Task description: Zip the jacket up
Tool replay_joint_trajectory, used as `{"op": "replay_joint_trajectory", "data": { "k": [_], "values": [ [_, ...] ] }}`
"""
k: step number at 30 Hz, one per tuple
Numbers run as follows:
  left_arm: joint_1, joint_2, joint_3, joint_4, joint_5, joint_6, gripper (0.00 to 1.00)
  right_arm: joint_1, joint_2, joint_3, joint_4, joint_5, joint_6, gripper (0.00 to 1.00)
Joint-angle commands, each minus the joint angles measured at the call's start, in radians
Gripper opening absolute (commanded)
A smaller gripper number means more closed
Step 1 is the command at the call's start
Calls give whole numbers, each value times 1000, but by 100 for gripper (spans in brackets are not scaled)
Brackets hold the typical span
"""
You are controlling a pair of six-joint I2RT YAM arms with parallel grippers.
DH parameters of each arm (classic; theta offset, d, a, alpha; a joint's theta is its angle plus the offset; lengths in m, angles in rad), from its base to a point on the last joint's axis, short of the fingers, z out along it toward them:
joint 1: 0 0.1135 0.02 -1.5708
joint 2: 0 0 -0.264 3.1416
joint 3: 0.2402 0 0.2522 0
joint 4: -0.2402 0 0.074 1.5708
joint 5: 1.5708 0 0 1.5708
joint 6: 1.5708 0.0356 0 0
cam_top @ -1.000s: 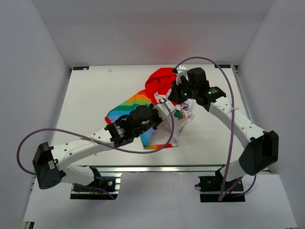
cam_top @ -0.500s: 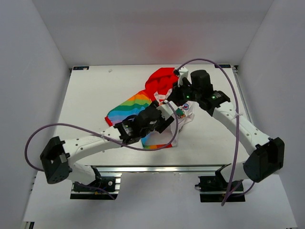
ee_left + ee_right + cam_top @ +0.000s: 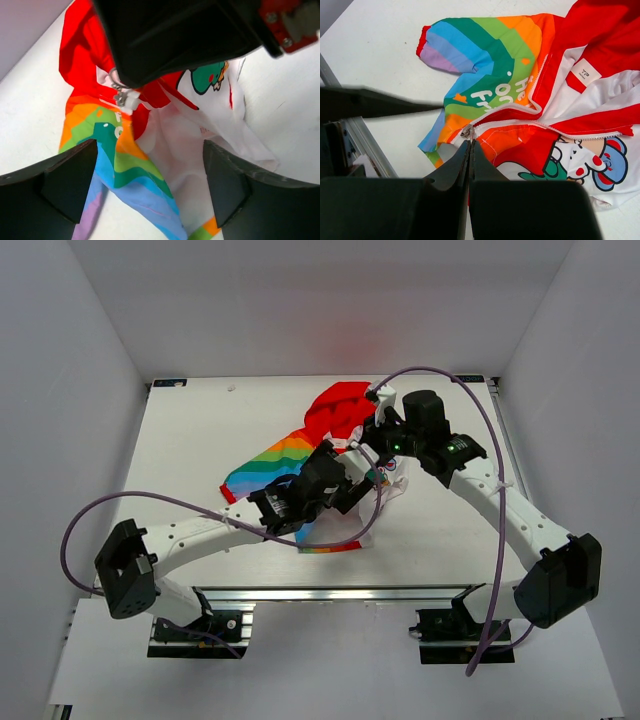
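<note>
Jacket (image 3: 300, 455): lies rumpled on the table (image 3: 190, 440), towards the far middle; red hood (image 3: 335, 405) at the back, rainbow sleeve (image 3: 262, 468) spread to the left.
Left arm (image 3: 200, 535): stretches low from the near left, slanting up to the jacket's near edge, wrist tipped down over the cloth.
Left gripper (image 3: 150, 185): fingers spread wide above the rainbow and white panels, holding nothing.
Right arm (image 3: 500, 505): comes up from the near right, bends and reaches inward just below the hood.
Right gripper (image 3: 469, 145): fingers pressed together, pinching the zipper pull (image 3: 466, 133) where the front edges meet.
</note>
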Motion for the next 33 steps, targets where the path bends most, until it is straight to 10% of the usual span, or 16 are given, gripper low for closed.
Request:
{"op": "replay_joint_trajectory", "data": {
  "k": [1, 10, 14, 20, 33],
  "values": [
    [-3, -83, 4, 11, -35, 14, 98, -1, -15, 6, 23, -13, -5, 0],
    [-1, 16, 48, 37, -124, 40, 98, 1, -32, 6, 14, -33, -2, 0],
    [2, 62, 78, 25, -128, 49, 80, -2, -39, 9, 11, -36, -2, 0],
    [5, 58, 82, 40, -102, 52, 1, -1, -29, 7, 6, 1, -5, 0],
    [3, -194, -147, 201, 46, 106, 0, -2, 114, 76, 3, 18, -96, 0]
  ]
}}
